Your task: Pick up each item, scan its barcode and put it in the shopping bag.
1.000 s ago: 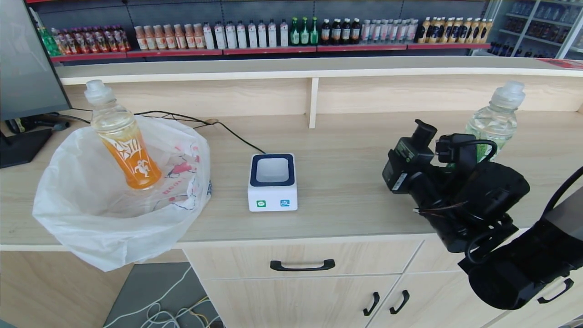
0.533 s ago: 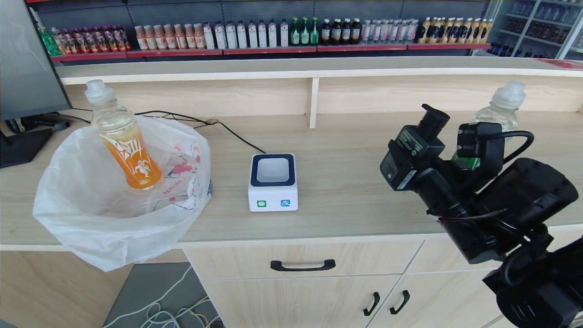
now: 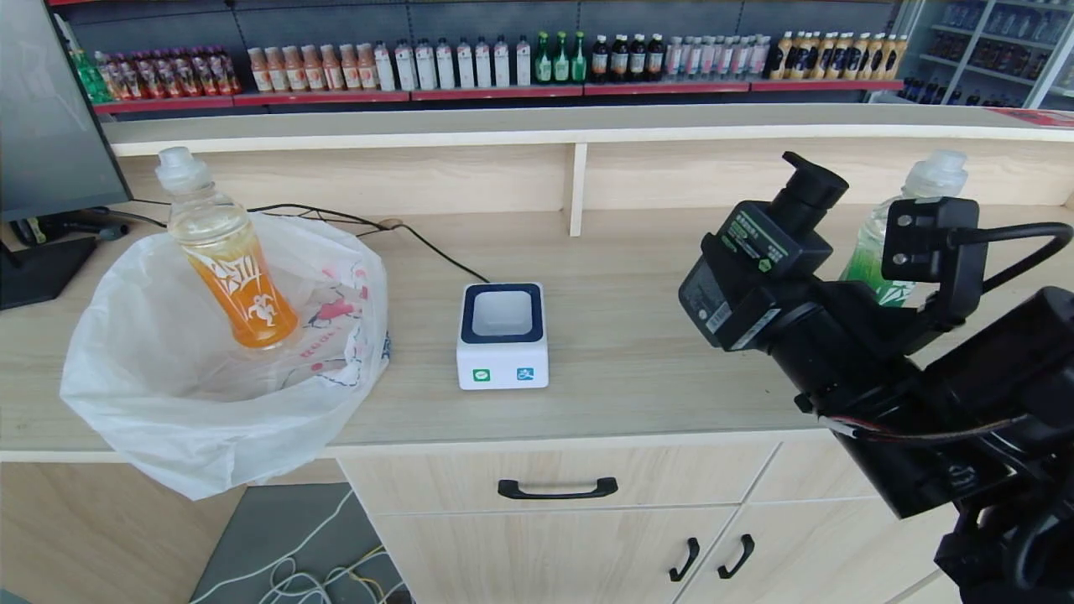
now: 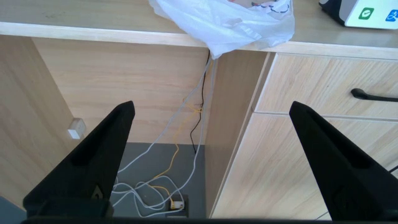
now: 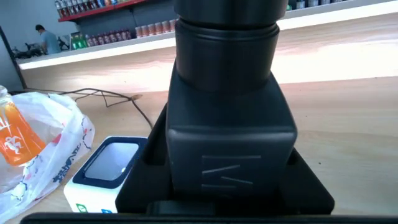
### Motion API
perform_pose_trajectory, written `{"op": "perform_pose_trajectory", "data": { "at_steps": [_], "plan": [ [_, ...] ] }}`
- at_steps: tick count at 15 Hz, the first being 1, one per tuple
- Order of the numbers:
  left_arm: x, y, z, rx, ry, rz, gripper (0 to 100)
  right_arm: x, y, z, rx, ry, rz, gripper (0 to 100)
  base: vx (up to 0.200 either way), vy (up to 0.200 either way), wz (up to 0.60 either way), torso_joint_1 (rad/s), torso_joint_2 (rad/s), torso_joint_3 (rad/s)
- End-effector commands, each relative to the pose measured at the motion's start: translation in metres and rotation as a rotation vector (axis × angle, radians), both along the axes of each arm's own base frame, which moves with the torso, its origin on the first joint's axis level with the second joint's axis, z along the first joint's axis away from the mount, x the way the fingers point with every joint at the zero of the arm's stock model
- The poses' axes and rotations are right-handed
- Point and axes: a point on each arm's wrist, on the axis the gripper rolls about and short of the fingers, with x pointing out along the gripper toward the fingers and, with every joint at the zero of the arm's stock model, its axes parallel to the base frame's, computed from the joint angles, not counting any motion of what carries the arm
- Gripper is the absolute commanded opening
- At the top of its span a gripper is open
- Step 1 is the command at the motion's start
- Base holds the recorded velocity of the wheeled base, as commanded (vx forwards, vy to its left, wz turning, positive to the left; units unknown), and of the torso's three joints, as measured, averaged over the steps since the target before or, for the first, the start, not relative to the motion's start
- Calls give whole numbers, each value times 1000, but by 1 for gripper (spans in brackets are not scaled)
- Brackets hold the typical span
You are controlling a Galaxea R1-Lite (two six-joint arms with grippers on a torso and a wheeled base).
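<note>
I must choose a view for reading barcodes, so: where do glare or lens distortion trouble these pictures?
Head view: the counter edges bow slightly from the wide lens; the scanner window reflects pale light. Right wrist view: strong glare on the counter's far part; a black bottle held near the lens hides the middle. Left wrist view: even light, no glare.

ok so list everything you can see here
bag: 1, white, counter left
orange bottle: 1, orange drink, tilted in bag
scanner: 1, white with blue top, counter centre
clear bottle: 1, clear with green label, counter right rear
cable: 1, black, from behind scanner toward back left
monitor: 1, dark, far left
shelf bottles: many, mixed, back wall
handles: 3, black, cabinet fronts
left gripper: 1, black, open, low before cabinet
right arm: 1, black, holding a black bottle, in front of clear bottle
</note>
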Motion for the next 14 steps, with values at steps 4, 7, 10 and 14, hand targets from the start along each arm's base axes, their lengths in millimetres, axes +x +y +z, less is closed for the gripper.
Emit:
{"op": "perform_pose_trajectory", "data": {
  "at_steps": [4,7,10,14],
  "plan": [
    [0,0,0,0,0,0,100,-51,44,12,17,-54,351,0,0,0,0,0,0,0],
    [0,0,0,0,-2,0,100,-86,61,29,74,-111,592,0,0,0,0,0,0,0],
    [0,0,0,0,0,0,100,-92,57,31,129,-78,766,0,0,0,0,0,0,0],
    [0,0,0,0,0,0,100,-92,57,33,281,41,864,0,0,0,0,0,0,0]
  ]
}}
